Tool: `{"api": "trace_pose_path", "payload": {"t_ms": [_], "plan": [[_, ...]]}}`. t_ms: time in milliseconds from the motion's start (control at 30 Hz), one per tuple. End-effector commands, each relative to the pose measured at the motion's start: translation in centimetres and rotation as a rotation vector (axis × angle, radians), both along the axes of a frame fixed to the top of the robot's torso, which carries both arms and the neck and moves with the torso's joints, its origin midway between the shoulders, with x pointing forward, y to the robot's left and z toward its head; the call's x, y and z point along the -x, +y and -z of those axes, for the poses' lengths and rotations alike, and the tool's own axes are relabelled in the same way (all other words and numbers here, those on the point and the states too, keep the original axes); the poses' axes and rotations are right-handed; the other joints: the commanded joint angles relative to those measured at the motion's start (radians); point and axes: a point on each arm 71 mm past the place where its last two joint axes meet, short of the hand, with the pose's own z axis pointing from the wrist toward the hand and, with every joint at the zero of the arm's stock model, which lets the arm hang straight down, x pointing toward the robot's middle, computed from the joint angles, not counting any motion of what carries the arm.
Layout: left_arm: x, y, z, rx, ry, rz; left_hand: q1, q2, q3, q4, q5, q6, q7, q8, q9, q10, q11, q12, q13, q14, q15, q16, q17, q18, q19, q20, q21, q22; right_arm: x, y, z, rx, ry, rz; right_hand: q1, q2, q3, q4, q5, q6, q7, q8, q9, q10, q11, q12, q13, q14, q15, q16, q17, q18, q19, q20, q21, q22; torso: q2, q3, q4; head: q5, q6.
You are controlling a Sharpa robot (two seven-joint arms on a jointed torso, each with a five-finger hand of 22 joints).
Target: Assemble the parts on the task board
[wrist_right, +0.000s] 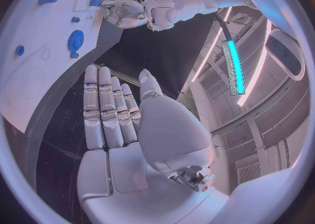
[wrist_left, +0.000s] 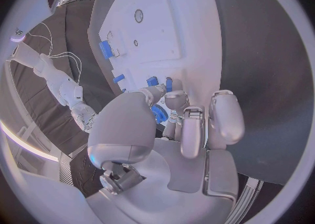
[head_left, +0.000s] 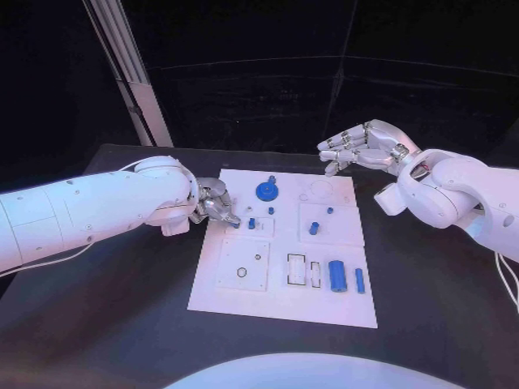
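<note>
Head view: the task board (head_left: 238, 298) is seen lying lengthwise in the middle of the black tabletop (head_left: 96, 324), and the left hand (head_left: 212, 204) is placed at its left edge, level with a small blue peg (head_left: 253, 222) that stands just inboard of the fingertips. The peg lies toward the board's centre from that hand, so the left hand is judged much the nearer to it. Whether anything is pinched there cannot be told; in the left wrist view the fingers (wrist_left: 223, 115) are seen curled over the board with blue pieces just beyond them. The right hand (head_left: 359, 147) is held above the board's far right corner, fingers apart and nothing in them, as is confirmed in the right wrist view (wrist_right: 112, 114). Beyond the peg a large blue round part (head_left: 267, 191) is set near the far edge, and a short blue piece (head_left: 314, 228) stands in the square plate to its right. Two blue bars (head_left: 338, 277) lie side by side near the right edge, long axes running along the board, well apart from both hands. The round part is judged the closest obstacle to any reach inward.
</note>
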Motion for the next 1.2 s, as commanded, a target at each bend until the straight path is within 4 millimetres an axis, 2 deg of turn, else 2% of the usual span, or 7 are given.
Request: {"api": "trace_pose_path", "payload": {"t_ms": [33,533,800,967,1100,1167,1200], "plan": [[0.1,0.2,0.18,-0.027,0.012,0.003,0.005,0.003,0.139,-0.134,0.007,0.004,-0.004,0.004,0.001,0.004,0.003,-0.003,-0.002,0.106,-0.004,0.003,0.263,-0.01,0.006,0.0,0.002,-0.002,0.05,0.17,-0.16,-0.009,-0.005,-0.013,0.005,0.007,0.0,-0.007,0.005,-0.007,-0.002,0.003,0.001,-0.009,0.0,0.003,0.001,-0.007,0.001,-0.003,-0.001,0.004,0.003,0.002,-0.005,-0.001,-0.001,-0.0002,0.001,-0.001,-0.001],[0.16,0.07,0.2,-0.027,0.015,0.009,0.003,0.001,0.144,-0.137,0.008,0.006,-0.004,0.004,0.0,0.005,0.002,-0.005,-0.005,0.106,-0.004,0.003,0.263,-0.011,0.006,0.0,0.003,-0.001,0.06,0.17,-0.16,-0.009,-0.004,-0.014,0.005,0.007,0.0,-0.007,0.005,-0.007,-0.002,0.003,0.001,-0.009,0.0,0.003,0.001,-0.007,0.001,-0.003,-0.001,0.004,0.003,0.002,-0.005,-0.001,0.001,0.0007,-0.0012,0.001,-0.001],[0.12,-0.41,0.22,-0.022,0.018,0.023,0.001,-0.001,0.148,-0.139,0.011,0.007,-0.004,0.004,0.0,0.005,0.002,-0.006,-0.007,0.106,-0.004,0.003,0.263,-0.011,0.006,0.0,0.003,0.0,0.07,0.26,-0.16,-0.01,-0.004,-0.016,0.005,0.007,0.0,-0.007,0.005,-0.007,-0.002,0.003,0.001,-0.009,0.0,0.003,0.001,-0.007,0.001,-0.003,-0.001,0.004,0.003,0.002,-0.005,-0.001,0.003,0.0016,-0.0046,0.001,0.006],[0.12,-0.69,0.31,-0.031,0.029,0.033,-0.001,-0.002,0.151,-0.14,0.013,0.007,-0.004,0.004,0.0,0.006,0.002,-0.006,-0.007,0.106,-0.004,0.003,0.263,-0.01,0.006,0.0,0.002,-0.001,0.07,0.27,-0.16,-0.01,-0.004,-0.016,0.005,0.007,0.0,-0.007,0.005,-0.007,-0.002,0.003,0.001,-0.009,0.0,0.003,0.001,-0.007,0.001,-0.003,-0.001,0.004,0.003,0.002,-0.005,-0.001,0.002,0.0019,-0.0053,0.007,0.003],[0.11,-0.77,0.4,-0.045,0.042,0.036,-0.002,-0.003,0.152,-0.141,0.014,0.008,-0.004,0.004,0.0,0.007,0.002,-0.005,-0.005,0.106,-0.004,0.003,0.263,-0.011,0.006,0.0,0.003,0.0,0.08,0.26,-0.16,-0.01,-0.004,-0.015,0.005,0.007,0.0,-0.007,0.005,-0.007,-0.002,0.003,0.001,-0.009,0.0,0.003,0.001,-0.007,0.001,-0.003,-0.001,0.004,0.003,0.002,-0.005,-0.001,0.003,0.0018,-0.0049,0.005,0.001],[0.08,-0.74,0.44,-0.052,0.045,0.036,-0.009,-0.005,0.157,-0.143,0.029,0.009,-0.004,0.005,-0.001,0.009,0.002,-0.006,-0.006,0.106,-0.004,0.003,0.263,-0.011,0.006,0.0,0.002,0.0,0.09,0.26,-0.17,-0.01,-0.004,-0.015,0.005,0.007,0.0,-0.007,0.005,-0.007,-0.002,0.003,0.001,-0.009,0.0,0.003,0.001,-0.007,0.001,-0.003,-0.001,0.004,0.003,0.002,-0.005,-0.001,0.003,0.0024,-0.0049,0.006,0.0],[0.06,-0.71,0.44,-0.057,0.045,0.036,-0.017,-0.009,0.161,-0.145,0.059,0.012,-0.004,0.006,-0.001,0.011,0.001,-0.006,-0.006,0.106,-0.004,0.003,0.263,-0.01,0.006,0.0,0.002,-0.001,0.1,0.26,-0.17,-0.01,-0.004,-0.015,0.005,0.007,0.0,-0.007,0.005,-0.007,-0.002,0.003,0.001,-0.009,0.0,0.003,0.001,-0.007,0.001,-0.003,-0.001,0.004,0.003,0.002,-0.005,-0.001,0.003,0.0031,-0.0051,0.007,0.0]]}}
